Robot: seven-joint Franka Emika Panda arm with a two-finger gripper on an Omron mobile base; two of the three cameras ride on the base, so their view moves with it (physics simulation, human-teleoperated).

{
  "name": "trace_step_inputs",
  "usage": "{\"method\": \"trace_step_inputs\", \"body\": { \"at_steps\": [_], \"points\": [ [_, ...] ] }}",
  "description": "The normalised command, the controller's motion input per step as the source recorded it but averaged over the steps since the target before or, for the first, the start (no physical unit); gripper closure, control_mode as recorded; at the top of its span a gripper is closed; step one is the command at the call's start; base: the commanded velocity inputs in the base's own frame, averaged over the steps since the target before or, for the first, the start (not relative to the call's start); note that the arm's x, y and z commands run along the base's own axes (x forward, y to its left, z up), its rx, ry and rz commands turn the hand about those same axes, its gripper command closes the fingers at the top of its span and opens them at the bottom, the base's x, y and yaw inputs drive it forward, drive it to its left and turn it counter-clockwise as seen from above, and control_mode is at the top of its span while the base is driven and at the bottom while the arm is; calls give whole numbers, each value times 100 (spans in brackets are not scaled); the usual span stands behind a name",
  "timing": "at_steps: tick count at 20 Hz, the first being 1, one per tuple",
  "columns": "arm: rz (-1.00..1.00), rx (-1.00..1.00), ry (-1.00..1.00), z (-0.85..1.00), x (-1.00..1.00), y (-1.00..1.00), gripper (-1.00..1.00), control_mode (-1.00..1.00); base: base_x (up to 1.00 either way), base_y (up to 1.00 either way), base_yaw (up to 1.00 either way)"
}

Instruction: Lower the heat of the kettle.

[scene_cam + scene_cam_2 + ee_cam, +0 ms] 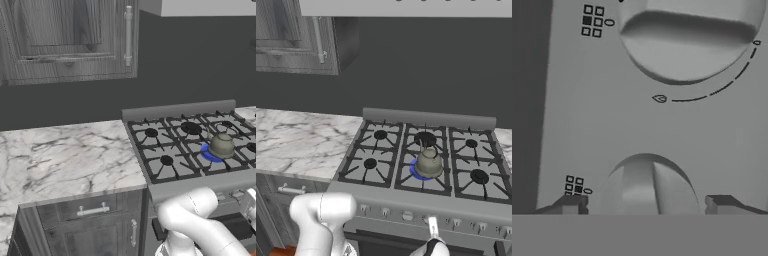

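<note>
Claw (644, 204) at stove knob (646, 185), spread wide, gripping nothing.

Kettle (428, 163) sat above and beyond my claw on a lit burner (417, 170), upright, long axis vertical, top knob up; I could not tell where any spout faced. My fingertips (571, 204) flanked the knob. Risk, as I judged: closing off-centre would slip, or turning the neighbouring dial (687, 35) would leave the flame unchanged.

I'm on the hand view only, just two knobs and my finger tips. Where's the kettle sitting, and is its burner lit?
Observer: The kettle sits on the stove's front middle burner, over a blue flame.
Operator: Any other burner on?
Observer: The front left burner and the rest show no flame.
Operator: Where's my gripper relative to the kettle?
Observer: The gripper is at the control panel, roughly below the kettle's column.
</note>
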Motion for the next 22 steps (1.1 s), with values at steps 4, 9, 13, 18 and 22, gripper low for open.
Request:
{"method": "trace_step_inputs", "body": {
  "at_steps": [4, 9, 13, 18, 22],
  "points": [
    [-6, 34, 0, 0, -5, 0, 100, -100, 0, 0, 0],
    [-11, 38, 0, 0, -10, 0, 100, -100, 0, 0, 0],
    [-13, 38, 0, 0, -10, 0, 100, -100, 0, 0, 0],
    [-15, 37, 0, 0, -10, 0, 100, -100, 0, 0, 0],
    [-17, 37, 0, 0, -8, 0, 100, -100, 0, 0, 0]
  ]
}}
